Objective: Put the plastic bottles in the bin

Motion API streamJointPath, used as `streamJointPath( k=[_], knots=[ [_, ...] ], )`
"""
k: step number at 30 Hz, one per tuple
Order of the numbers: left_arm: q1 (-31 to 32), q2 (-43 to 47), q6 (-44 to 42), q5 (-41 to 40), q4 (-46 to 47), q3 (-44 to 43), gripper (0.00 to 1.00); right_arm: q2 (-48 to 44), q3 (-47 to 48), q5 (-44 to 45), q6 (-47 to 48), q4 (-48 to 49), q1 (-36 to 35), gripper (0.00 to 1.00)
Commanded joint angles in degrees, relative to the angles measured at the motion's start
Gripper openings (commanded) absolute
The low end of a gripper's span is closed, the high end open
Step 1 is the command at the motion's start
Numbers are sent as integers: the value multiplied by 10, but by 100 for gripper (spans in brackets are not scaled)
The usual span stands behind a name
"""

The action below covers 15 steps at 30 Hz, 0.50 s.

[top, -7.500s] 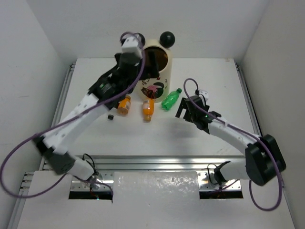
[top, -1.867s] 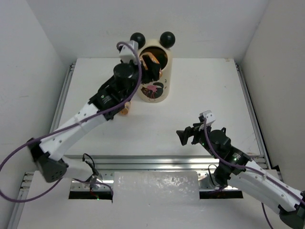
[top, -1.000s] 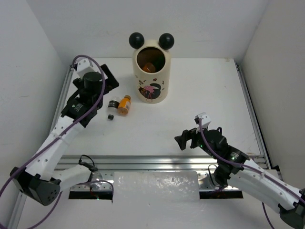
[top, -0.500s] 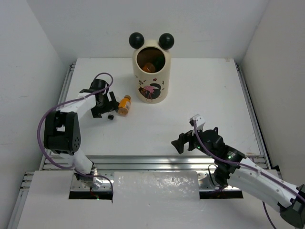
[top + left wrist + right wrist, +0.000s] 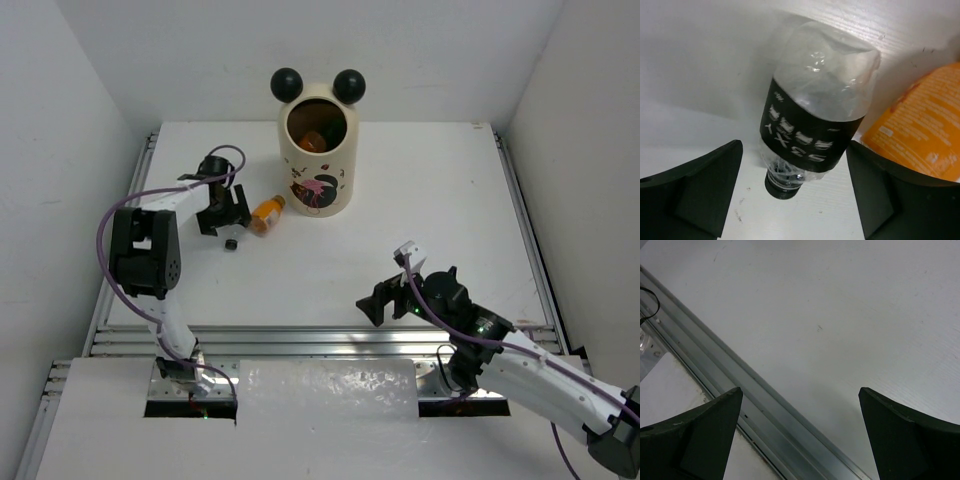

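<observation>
Having swung down, the left pincer (image 5: 794, 150) (fingers apart) now straddles the clear bottle (image 5: 815, 95).

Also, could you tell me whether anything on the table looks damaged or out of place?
Only the clear bottle, lying on its side between the open fingers of the left gripper: its wall toward the base end looks dented and creased. The orange bottle beside it shows no such damage.
</observation>
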State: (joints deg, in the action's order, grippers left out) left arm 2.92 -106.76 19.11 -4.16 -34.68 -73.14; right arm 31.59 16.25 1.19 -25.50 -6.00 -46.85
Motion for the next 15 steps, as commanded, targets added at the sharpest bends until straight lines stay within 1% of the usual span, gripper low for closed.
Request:
streamJointPath(
  k=[1,3,5,7,10,11,12,13,14,15],
  knots=[
    [-5,-4,-21,-9,7,-31,77,7,-3,-9,2,33,-1,99],
    [-5,-10,-22,-1,9,-28,73,9,-3,-9,2,36,-1,99],
    [-5,-16,-26,5,6,-25,66,15,-3,-21,2,39,0,99],
    [-5,-17,-26,12,-5,-25,49,19,-1,-22,1,40,0,99],
    [-6,-7,-14,24,-44,-24,19,22,0,-25,-3,42,-1,99],
    [-6,17,-11,25,-43,-16,14,23,2,-29,-5,43,-1,99],
    [-6,33,-4,21,-39,7,10,24,2,-32,-7,45,-1,99],
    [-6,51,0,21,-36,19,4,25,3,-39,-10,48,-1,99],
    [-5,91,5,25,-29,40,2,27,4,-43,-12,49,0,99],
    [-5,112,7,25,-24,52,1,28,5,-47,-16,51,0,99]
  ],
)
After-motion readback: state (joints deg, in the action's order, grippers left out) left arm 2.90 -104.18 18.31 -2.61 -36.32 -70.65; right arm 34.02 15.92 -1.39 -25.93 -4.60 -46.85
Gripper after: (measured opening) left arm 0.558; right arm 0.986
